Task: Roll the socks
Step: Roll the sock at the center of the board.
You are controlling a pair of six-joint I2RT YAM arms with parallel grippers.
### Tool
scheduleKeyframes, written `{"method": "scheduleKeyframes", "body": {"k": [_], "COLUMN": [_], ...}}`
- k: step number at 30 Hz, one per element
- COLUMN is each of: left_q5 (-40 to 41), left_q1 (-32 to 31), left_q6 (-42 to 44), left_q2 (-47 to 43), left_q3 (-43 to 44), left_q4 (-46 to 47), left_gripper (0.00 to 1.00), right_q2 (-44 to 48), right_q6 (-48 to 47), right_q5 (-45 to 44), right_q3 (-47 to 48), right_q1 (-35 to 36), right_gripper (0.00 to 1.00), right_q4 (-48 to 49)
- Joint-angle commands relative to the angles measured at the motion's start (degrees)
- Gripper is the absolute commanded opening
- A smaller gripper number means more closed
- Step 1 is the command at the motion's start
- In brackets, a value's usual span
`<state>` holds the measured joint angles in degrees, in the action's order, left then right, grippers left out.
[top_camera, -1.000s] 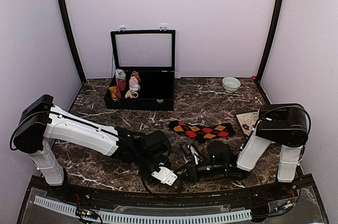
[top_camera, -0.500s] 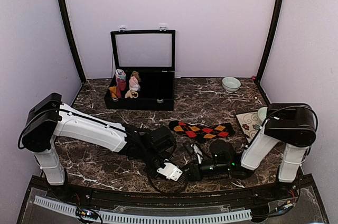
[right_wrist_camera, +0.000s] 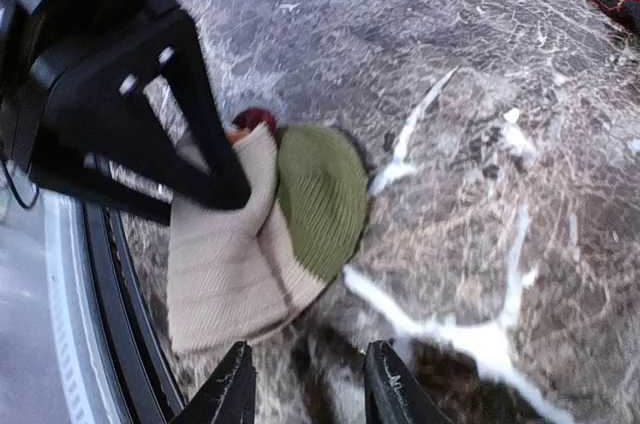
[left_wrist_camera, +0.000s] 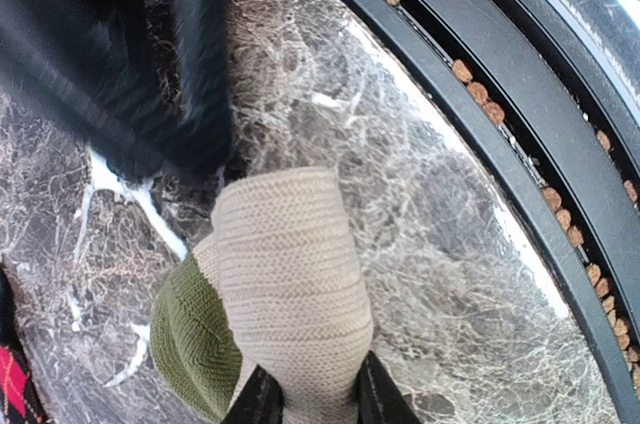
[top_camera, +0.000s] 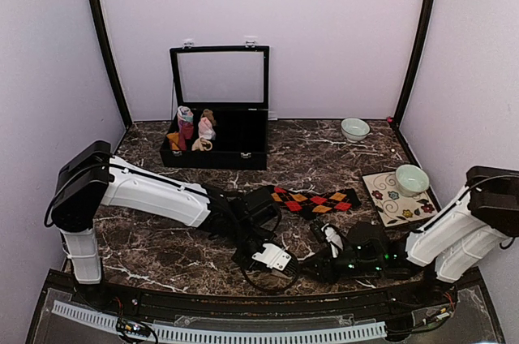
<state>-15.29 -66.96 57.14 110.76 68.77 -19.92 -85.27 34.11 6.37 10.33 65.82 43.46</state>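
The cream sock (left_wrist_camera: 290,284) with a green band (right_wrist_camera: 320,194) and a maroon tip is bunched into a roll on the marble near the table's front rim. My left gripper (left_wrist_camera: 320,399) is shut on its cream end, one finger on each side. In the right wrist view that black left gripper (right_wrist_camera: 190,134) sits over the roll. My right gripper (right_wrist_camera: 310,389) is open just short of the roll, with nothing between its fingers. In the top view both grippers meet low at centre, left (top_camera: 272,259) and right (top_camera: 315,267). A black argyle sock (top_camera: 316,199) lies flat behind them.
A black box (top_camera: 215,153) with its lid up holds small sock rolls at the back left. A pale bowl (top_camera: 354,128) sits at the back right. Another bowl (top_camera: 411,179) rests on a patterned mat (top_camera: 389,204). The black front rim (left_wrist_camera: 520,144) runs close by the roll.
My right gripper has opened, let go of the cream sock and drawn back to the right. My left gripper has closed on the roll and shifted right with it.
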Motion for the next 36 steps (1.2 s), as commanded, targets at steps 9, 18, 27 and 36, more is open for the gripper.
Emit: {"method": "scheduleKeyframes", "body": {"k": [9, 18, 27, 36], "left_q5": [-6.1, -13.0, -14.0, -14.2], "left_q1": [3.6, 7.5, 7.9, 7.9], "left_q6": [-3.2, -3.3, -1.8, 0.1], "left_q2": [15.5, 22.7, 24.5, 26.7], "left_q3": [8.3, 16.4, 17.3, 19.3], "left_q4": [-24.2, -34.1, -36.3, -39.4], "left_gripper": [0.19, 0.13, 0.13, 0.12], "right_q2": [18.5, 7.6, -2.7, -8.1], "right_q6": [-13.9, -28.1, -39.2, -43.2], "right_q5": [-20.8, -26.5, -28.2, -32.5], "right_q3": [0.5, 16.4, 23.2, 23.9], "right_q1": [14.1, 21.2, 21.2, 20.6], "right_gripper": [0.41, 0.44, 0.44, 0.45], "right_q4": [-21.2, -32.3, -31.4, -27.3]}}
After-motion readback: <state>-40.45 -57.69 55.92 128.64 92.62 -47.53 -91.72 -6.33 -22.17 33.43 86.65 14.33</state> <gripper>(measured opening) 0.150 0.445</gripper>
